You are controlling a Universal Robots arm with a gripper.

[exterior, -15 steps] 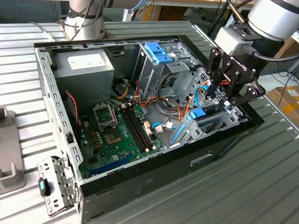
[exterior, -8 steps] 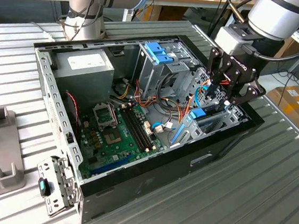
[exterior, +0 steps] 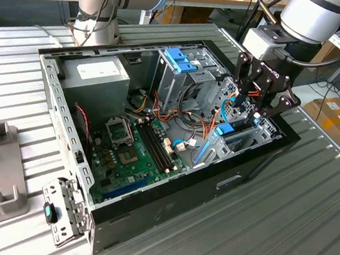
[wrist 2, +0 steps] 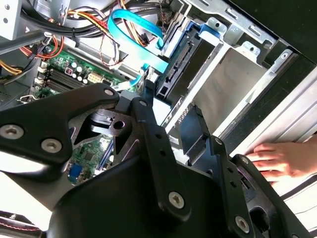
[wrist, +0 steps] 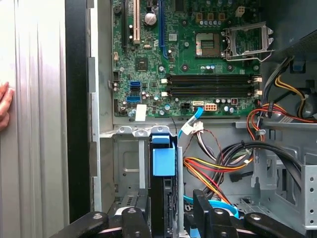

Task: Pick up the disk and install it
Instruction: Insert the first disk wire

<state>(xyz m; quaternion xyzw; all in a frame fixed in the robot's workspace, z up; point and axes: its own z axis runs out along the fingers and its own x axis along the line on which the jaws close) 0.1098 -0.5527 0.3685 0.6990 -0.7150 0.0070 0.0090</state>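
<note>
Light blue plastic rails framed the disk point(wrist: 163, 193), which stood on edge in the drive bay point(wrist: 126, 163) at one corner of the computer case point(exterior: 168, 206), so the installing step looked nearly done. The end effector point(wrist: 169, 210) straddled it with jaws apart, a gap showing on one side. Finishing seemingly called for a straight press along the bay's guides, clear of the cables point(wrist: 213, 166).

White sticker point(exterior: 96, 69) on grey box point(exterior: 114, 87): print unreadable.

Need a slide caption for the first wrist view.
The pincer at the disk, which stands on edge in the drive bay; motherboard beyond.
</note>
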